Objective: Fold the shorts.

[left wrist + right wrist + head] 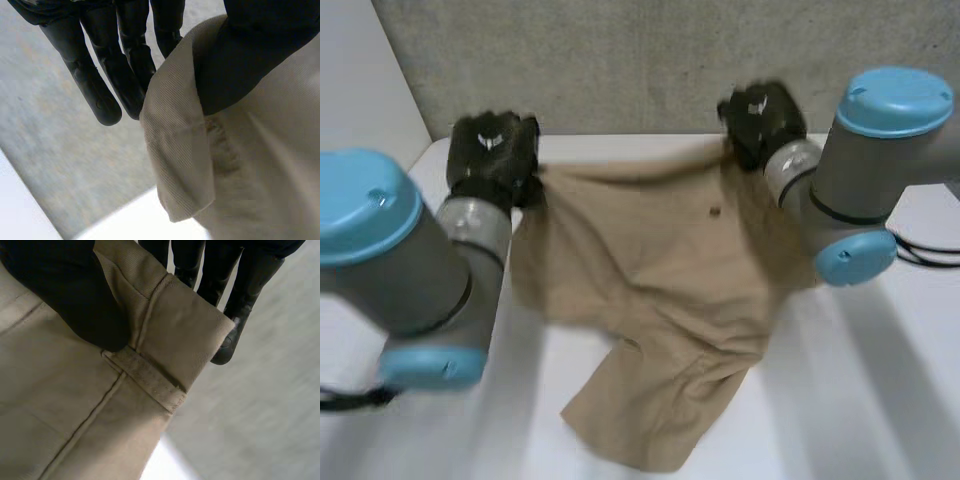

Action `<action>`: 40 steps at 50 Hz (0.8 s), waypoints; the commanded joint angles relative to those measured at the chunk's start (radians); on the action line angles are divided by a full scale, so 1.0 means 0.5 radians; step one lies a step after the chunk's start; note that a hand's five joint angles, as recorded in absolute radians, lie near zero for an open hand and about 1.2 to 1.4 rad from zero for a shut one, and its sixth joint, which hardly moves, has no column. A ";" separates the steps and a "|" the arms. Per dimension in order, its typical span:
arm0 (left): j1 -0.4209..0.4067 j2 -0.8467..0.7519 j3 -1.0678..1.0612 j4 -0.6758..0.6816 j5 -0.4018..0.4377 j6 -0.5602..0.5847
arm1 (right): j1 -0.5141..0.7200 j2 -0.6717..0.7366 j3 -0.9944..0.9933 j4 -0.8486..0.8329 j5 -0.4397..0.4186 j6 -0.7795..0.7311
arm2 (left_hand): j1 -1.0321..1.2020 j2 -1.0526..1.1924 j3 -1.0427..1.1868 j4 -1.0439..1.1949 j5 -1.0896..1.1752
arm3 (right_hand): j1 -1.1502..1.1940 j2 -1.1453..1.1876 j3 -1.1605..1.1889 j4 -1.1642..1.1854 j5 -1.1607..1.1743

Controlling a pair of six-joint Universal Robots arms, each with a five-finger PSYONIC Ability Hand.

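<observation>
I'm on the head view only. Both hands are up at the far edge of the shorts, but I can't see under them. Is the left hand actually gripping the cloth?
Observer: Yes. The left wrist view shows the left hand pinching a top corner of the shorts between thumb and fingers.
Operator: And the right hand?
Observer: The right hand pinches the other waistband corner, its thumb pressed down right beside a belt loop.
Operator: Are its fingers curled into the fabric?
Observer: No. The right hand's fingers run straight behind the cloth, with the tips reaching past its edge.
</observation>
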 commanded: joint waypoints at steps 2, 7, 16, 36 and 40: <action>0.161 -0.306 0.739 0.381 -0.002 0.300 | 0.014 -0.083 -0.113 -0.841 0.002 -0.279 | 0.539 0.397 0.409 0.398 0.510 | 0.836 0.435 0.463 0.417 0.520; 0.164 -0.270 0.920 0.764 -0.005 0.293 | 0.017 -0.156 -0.202 -1.112 -0.014 -0.294 | 0.539 0.397 0.409 0.398 0.510 | 0.836 0.435 0.463 0.417 0.520; 0.136 0.058 0.626 1.038 -0.005 0.284 | 0.020 -0.313 -0.154 -1.152 -0.017 -0.224 | 0.539 0.397 0.409 0.398 0.510 | 0.836 0.435 0.463 0.417 0.520; 0.102 0.016 -0.770 0.753 0.008 0.318 | 0.020 -0.154 0.908 -0.269 -0.290 -0.199 | 0.539 0.397 0.409 0.398 0.510 | 0.836 0.435 0.463 0.417 0.520; 0.044 -0.009 -0.807 0.385 0.008 0.327 | 0.014 -0.162 0.948 -0.032 -0.268 -0.178 | 0.539 0.397 0.409 0.398 0.510 | 0.836 0.435 0.463 0.417 0.520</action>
